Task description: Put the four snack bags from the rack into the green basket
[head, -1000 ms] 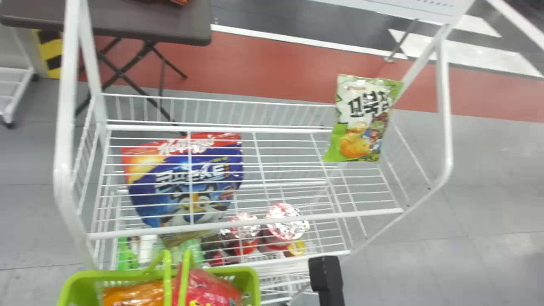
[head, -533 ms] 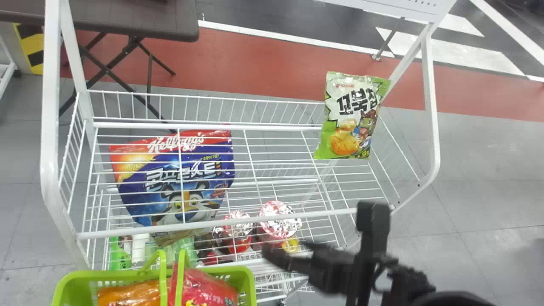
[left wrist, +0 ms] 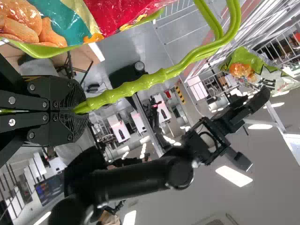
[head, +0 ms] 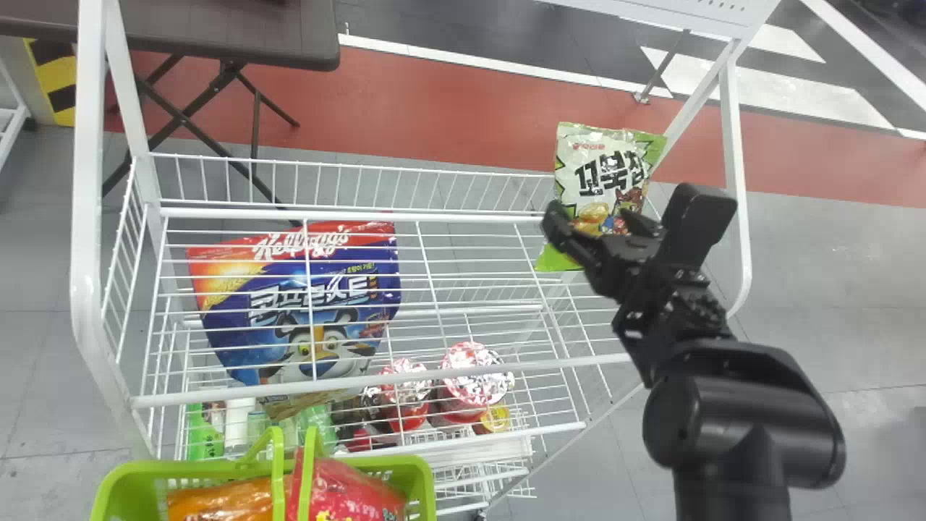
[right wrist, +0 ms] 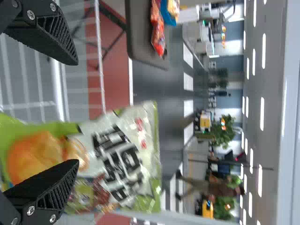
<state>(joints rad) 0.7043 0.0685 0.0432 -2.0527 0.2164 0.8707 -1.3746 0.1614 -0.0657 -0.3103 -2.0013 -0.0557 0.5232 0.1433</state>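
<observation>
Head view has the green-and-white foil snack bag upright at the right end of the white wire rack, with the black right hand in front of its lower half. In the right wrist view that hand's two fingers stand wide apart and hold nothing; one overlaps the bag's face, the other lies out past its left side. Whether either finger touches the foil I cannot tell. The left hand is closed on the ribbed handle of the bright green plastic basket, where an orange bag and a red bag lie.

The step in hand looks to be gripping the snack bag. To do it well, I would shift the right hand a little rightward, so that the bag sits between the fingers rather than off to one side. Then close gently, since puffed foil may slip and crisps may crush. Lift it clear of the wire edge before swinging left, and keep the left hand steady so the basket does not tilt.
</observation>
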